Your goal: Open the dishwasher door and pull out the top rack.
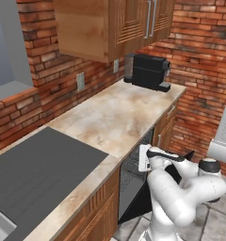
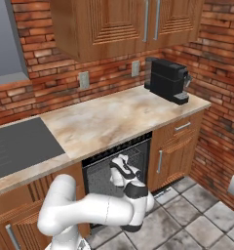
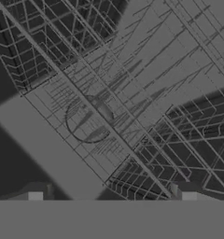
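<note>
The dishwasher (image 2: 120, 155) under the counter stands open, and wire racks show inside its dark cavity. The dishwasher door (image 1: 133, 207) is swung down and out, mostly hidden behind my arm. My gripper (image 2: 118, 162) sits right at the mouth of the opening, pointing inward. In the hand view its fingertips (image 3: 35, 195) stand wide apart at the bottom, open, with nothing between them. Ahead of them the wire grid of a rack (image 3: 132, 74) crosses the view, and its front rail (image 3: 86, 100) runs diagonally. I cannot tell which rack level this is.
A marble counter (image 2: 114, 117) runs above the dishwasher, with a black coffee machine (image 2: 167, 80) at its right end and a dark cooktop (image 2: 19, 144) on the left. Brown cabinet doors (image 2: 175, 146) flank the opening. A tiled floor (image 2: 197, 215) lies to the right.
</note>
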